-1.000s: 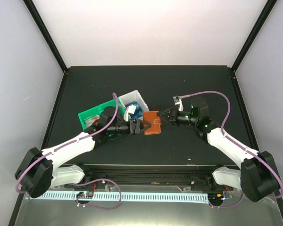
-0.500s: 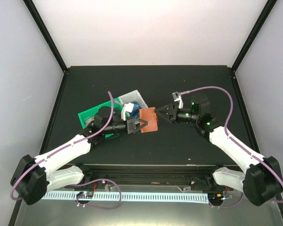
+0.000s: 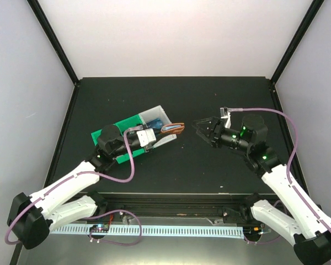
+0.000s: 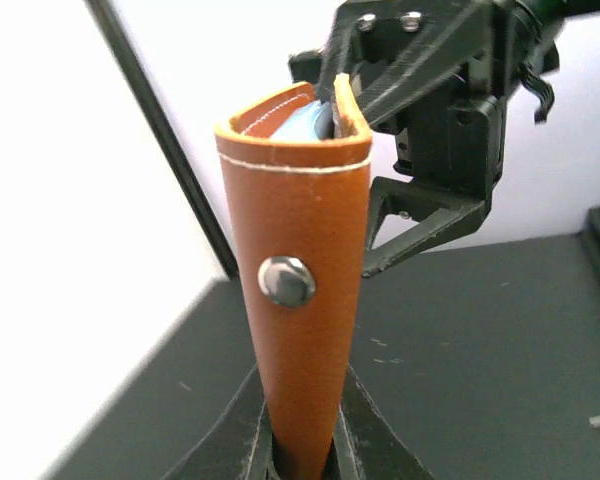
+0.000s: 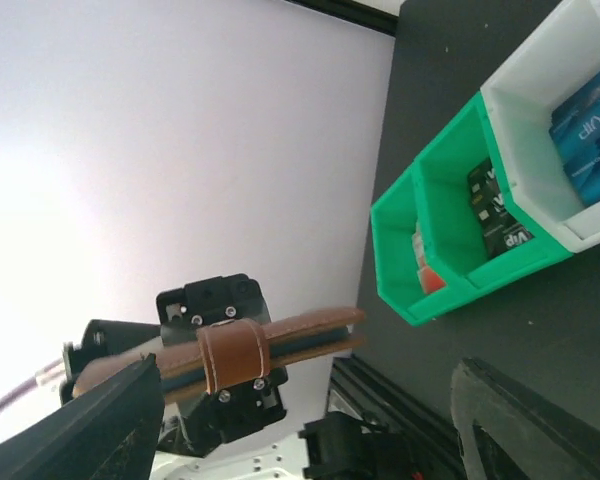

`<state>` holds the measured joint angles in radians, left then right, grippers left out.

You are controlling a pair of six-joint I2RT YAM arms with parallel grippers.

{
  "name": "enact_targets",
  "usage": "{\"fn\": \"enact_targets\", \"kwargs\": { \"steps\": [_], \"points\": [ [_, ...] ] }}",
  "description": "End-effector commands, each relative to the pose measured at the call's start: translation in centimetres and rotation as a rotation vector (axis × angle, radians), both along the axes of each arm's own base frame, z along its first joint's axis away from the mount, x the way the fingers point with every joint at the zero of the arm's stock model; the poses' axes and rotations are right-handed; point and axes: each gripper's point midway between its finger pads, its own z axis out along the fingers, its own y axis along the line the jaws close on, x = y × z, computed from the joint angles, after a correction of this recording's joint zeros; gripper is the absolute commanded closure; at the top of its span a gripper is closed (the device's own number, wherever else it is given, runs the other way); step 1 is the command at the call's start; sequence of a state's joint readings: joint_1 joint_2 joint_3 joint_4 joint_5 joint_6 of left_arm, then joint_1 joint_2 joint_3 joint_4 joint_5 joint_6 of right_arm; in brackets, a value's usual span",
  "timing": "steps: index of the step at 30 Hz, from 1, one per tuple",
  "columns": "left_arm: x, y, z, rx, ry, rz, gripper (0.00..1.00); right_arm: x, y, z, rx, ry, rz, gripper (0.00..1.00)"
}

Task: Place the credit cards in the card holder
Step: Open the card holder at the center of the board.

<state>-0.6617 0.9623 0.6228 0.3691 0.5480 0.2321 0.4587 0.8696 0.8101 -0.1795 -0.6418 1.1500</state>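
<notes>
The worktop (image 3: 171, 94) carries the green-and-white tray (image 3: 118, 123), where the credit cards (image 5: 587, 128) lie. The left gripper (image 4: 302, 445) is clamped on the folded card holder (image 4: 298, 300), held off the worktop. The right gripper (image 3: 202, 127), jaws spread, faces it just apart. It should likely take the snap tab squarely.

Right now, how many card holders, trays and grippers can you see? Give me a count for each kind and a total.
card holder: 1
tray: 1
grippers: 2 (left gripper, right gripper)
Total: 4
</notes>
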Motion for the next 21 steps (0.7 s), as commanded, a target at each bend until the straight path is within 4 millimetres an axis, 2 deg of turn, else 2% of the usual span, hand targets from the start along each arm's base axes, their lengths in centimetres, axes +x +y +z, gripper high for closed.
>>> {"fn": "enact_targets", "kwargs": {
  "steps": [1,7,11,17,21],
  "points": [
    [-1.4,-0.8,4.9,0.082,-0.649,-0.043,0.98,-0.3,-0.2,2.8,0.134,0.117,-0.044,0.20],
    [-1.4,-0.9,5.5,0.143,-0.893,-0.015,0.98,-0.5,1.0,4.4,0.131,0.157,-0.008,0.18],
    [-1.4,-1.1,5.8,0.175,-0.970,0.000,0.98,-1.5,2.9,4.9,0.113,0.165,0.069,0.21],
    [-1.7,-0.9,6.2,0.177,-1.015,0.028,0.98,-2.9,5.2,2.6,0.048,0.220,0.137,0.33],
    [-1.3,-1.0,5.7,0.194,-1.024,0.045,0.98,-3.1,6.3,2.1,0.069,0.236,0.181,0.51]
  ]
}}
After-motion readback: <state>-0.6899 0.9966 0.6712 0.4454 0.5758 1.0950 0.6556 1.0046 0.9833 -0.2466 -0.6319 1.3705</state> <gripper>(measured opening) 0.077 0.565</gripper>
